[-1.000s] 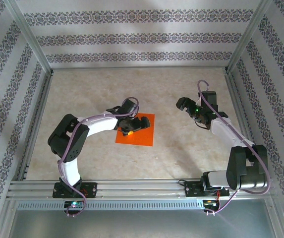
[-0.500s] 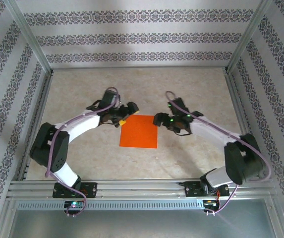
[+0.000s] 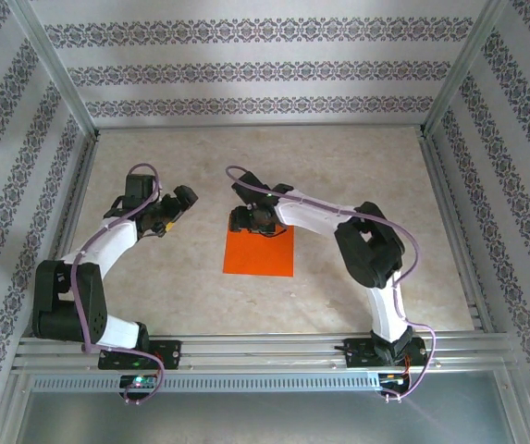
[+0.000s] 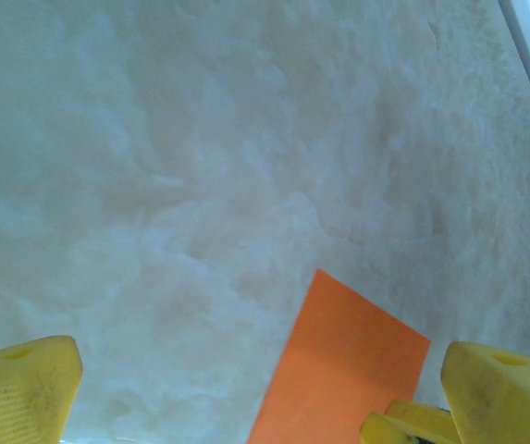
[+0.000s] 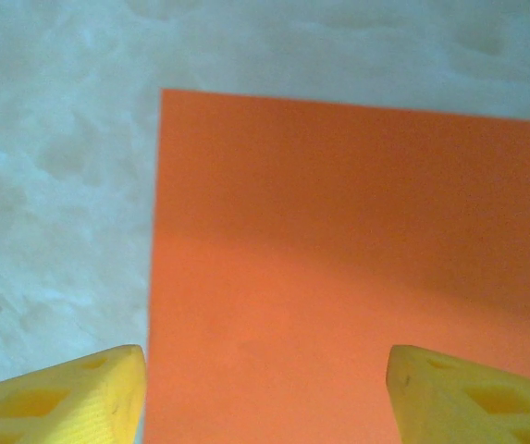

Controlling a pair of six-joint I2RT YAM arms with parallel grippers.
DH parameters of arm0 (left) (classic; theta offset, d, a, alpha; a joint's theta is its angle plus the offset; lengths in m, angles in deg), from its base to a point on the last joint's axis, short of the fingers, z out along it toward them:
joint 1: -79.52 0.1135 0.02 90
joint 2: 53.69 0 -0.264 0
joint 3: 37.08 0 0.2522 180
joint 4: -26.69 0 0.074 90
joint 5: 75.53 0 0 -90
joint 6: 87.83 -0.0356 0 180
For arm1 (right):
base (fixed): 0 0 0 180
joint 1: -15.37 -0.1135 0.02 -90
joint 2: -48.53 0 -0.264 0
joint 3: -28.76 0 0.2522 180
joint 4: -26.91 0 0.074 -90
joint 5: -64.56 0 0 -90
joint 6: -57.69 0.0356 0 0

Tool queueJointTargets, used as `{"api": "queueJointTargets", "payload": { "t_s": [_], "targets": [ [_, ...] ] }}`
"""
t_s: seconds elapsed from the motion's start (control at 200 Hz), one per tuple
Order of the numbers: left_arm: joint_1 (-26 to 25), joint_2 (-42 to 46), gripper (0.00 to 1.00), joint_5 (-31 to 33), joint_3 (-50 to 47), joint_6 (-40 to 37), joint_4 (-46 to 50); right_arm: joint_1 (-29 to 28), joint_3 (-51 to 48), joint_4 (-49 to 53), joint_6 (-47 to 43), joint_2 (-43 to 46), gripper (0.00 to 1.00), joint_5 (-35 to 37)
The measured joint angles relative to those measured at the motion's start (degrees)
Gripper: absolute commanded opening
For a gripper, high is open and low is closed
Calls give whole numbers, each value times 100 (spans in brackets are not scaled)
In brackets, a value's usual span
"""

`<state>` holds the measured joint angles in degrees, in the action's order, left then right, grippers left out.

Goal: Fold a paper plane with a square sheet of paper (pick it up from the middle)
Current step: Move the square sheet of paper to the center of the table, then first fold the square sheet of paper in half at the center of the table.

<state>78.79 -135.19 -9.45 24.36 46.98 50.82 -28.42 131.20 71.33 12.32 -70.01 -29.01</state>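
My right pincer [image 3: 250,220] hangs over the far edge of the thin, bright orange-red square sheet of paper [image 3: 259,252], which lies flat and unfolded on the pale mottled tabletop [image 3: 357,176]. Its yellow fingertips [image 5: 70,388] stand wide apart, one over bare table and the other over the sheet. My left pincer [image 3: 181,198] is spread wide too, off to the left and clear of the paper.

I judge the step in hand to be taking the sheet up from its middle, and I am not over the middle yet. I should first move in until both tips sit over orange. Flat paper offers no edge to bite, so I would touch down lightly, draw the tips together until a ridge buckles up, then pinch that. Pressing hard could skid the sheet or crease it off-centre
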Motion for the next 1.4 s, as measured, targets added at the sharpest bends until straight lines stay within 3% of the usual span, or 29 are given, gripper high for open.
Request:
{"api": "queueJointTargets", "payload": {
  "t_s": [0.19,0.415,0.665,0.799,0.879,1.069,1.254,1.399],
  "targets": [
    [46,13,100,-4,-22,-269,76,-98,599,197,-79,-577,70,-188],
    [48,13,100,-7,-48,-391,79,-256,629,452,-372,-717,70,-426],
    [46,13,100,-9,-87,-319,81,-396,271,387,-378,-439,71,-704],
    [-129,13,100,111,-81,-140,236,-122,-227,-170,33,94,74,-791],
    [-527,13,100,334,-26,-37,533,160,-723,-472,234,732,76,-750],
    [-2105,-232,100,1169,704,273,1445,892,-1812,-874,374,1978,82,-461],
    [-3453,-1276,100,1991,2039,549,2406,1587,-2573,-787,328,2177,90,-195],
    [-3995,-2218,98,2177,2846,647,2900,2022,-2907,-643,225,2326,95,-35]
  ]
}}
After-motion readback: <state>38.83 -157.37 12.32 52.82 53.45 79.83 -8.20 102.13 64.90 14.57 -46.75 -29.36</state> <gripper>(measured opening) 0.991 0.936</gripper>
